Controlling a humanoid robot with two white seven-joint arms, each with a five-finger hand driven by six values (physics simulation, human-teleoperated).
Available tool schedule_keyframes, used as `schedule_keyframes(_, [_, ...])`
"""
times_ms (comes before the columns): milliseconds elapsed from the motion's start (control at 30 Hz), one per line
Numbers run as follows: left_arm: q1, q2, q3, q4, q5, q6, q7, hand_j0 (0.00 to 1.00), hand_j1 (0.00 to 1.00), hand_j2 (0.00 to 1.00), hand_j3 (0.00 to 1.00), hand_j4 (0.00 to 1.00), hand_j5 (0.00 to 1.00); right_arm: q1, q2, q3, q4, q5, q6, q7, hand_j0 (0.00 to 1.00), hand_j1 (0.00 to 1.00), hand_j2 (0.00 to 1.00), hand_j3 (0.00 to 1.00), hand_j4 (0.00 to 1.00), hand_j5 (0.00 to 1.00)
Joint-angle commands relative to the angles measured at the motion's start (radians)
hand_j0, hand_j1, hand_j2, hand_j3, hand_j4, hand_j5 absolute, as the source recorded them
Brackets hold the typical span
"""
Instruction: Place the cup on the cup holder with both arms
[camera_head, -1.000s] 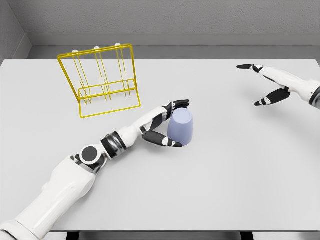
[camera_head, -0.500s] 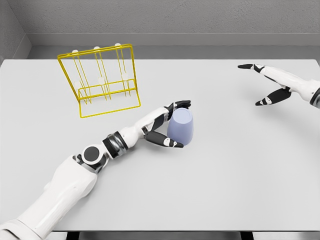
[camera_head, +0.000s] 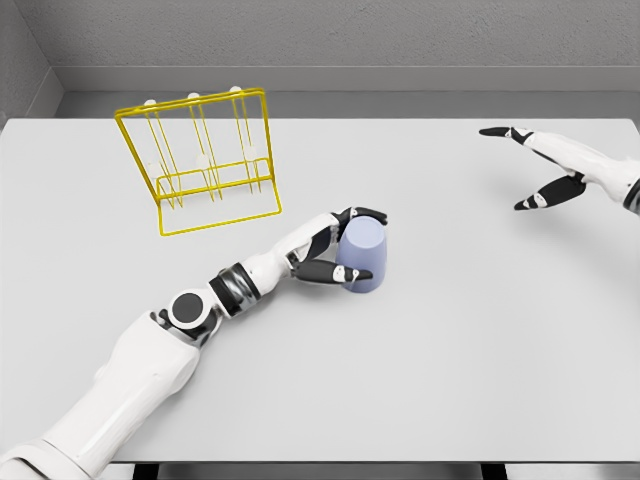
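Reaching in from the lower left, the left arm stretches across the pale grey counter (camera_head: 450, 350) and its left hand (camera_head: 335, 250) closes around the cup (camera_head: 362, 254). That cup is a light lavender tumbler standing upside down, its closed base up and its wider mouth down on the counter, near the middle of the view. Dark fingertips (camera_head: 372, 213) hook over the far upper edge of the cup, while the thumb (camera_head: 345, 272) lies across its near side, so the cup sits pinched between them. Whether the cup's rim rests fully flat on the counter or is slightly tipped cannot be told from this angle.

Behind and to the left of the cup stands the cup holder (camera_head: 205, 165), a yellow wire rack with upright pegs tipped in white and a rectangular base frame resting on the counter. It is well apart from the cup and from both hands.

At the far right, the right arm enters from the picture's edge, and the right hand (camera_head: 535, 165) is raised with fingers spread wide, one finger pointing left and the thumb angled downward, holding nothing. It is well apart from the cup.
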Motion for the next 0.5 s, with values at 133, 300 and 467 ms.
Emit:
schedule_keyframes(133, [0.000, -0.001, 0.001, -0.001, 0.013, -0.001, -0.001, 0.49, 0.49, 0.49, 0.49, 0.49, 0.49, 0.000, 0.004, -0.002, -0.001, -0.007, 0.002, 0.000, 1.00, 1.00, 1.00, 1.00, 1.00, 1.00])
schedule_keyframes(300, [0.003, 0.007, 0.002, -0.004, 0.016, -0.001, -0.001, 0.45, 0.45, 0.45, 0.45, 0.45, 0.45, -0.002, -0.001, -0.002, 0.001, -0.007, 0.002, 0.000, 1.00, 1.00, 1.00, 1.00, 1.00, 1.00])
schedule_keyframes(467, [0.017, 0.022, 0.004, -0.090, 0.025, 0.003, -0.001, 0.44, 0.44, 0.44, 0.44, 0.44, 0.44, -0.002, 0.001, -0.002, 0.001, -0.009, 0.002, 0.000, 1.00, 1.00, 1.00, 1.00, 1.00, 1.00])
